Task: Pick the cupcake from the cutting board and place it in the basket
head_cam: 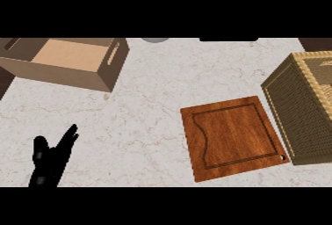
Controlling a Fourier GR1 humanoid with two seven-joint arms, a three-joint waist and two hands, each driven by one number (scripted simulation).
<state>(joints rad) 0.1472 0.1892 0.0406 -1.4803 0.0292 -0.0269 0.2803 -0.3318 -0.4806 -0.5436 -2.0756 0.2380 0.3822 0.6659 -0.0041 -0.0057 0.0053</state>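
The pale marble worktop (162,83) carries a wicker basket (304,110) at the right edge, an open cardboard box (71,61) at the upper left and a wooden cutting board (233,136) just beside the basket, yet no cupcake shows on the board or anywhere else. The left robot hand (52,156) rests open at the lower left, fingers straight and up, while the right robot hand is out of view. If it holds the cupcake, it should probably release low over the basket, whose inside is cut off.
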